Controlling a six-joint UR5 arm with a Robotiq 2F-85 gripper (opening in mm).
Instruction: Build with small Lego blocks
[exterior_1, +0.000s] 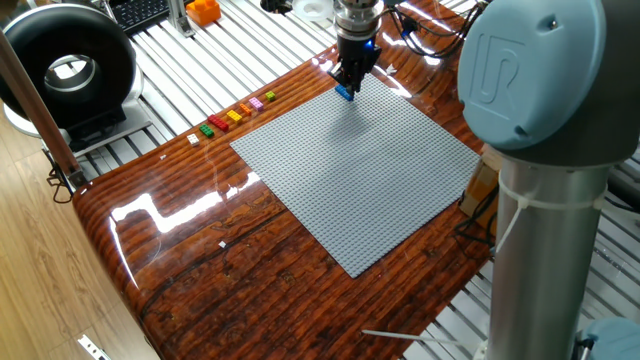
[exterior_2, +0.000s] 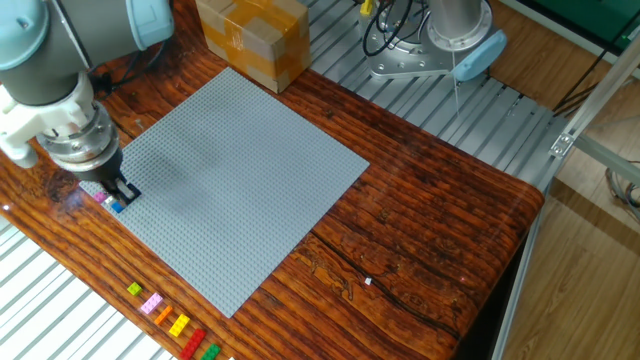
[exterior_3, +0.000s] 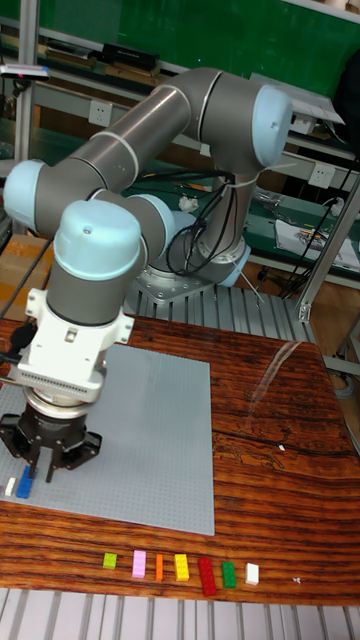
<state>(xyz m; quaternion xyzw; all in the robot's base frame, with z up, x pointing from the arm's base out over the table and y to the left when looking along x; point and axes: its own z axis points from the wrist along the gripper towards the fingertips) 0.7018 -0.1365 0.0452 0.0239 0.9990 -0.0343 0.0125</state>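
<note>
We judge the blue brick (exterior_3: 24, 487) light, stiff and slick, best pinched across its flat sides, though we cannot tell whether the gripper (exterior_2: 120, 195) grips it.

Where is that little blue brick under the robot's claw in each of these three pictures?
One fixed view: the blue brick sits at the far corner of the grey baseplate, under the fingers.
The other fixed view: the blue brick is at the baseplate's left corner, partly hidden by the fingers.
Tall fixed view: the blue brick is at the lower left of the baseplate.
Shared landmark: the row of coloured bricks along the table edge.
</note>
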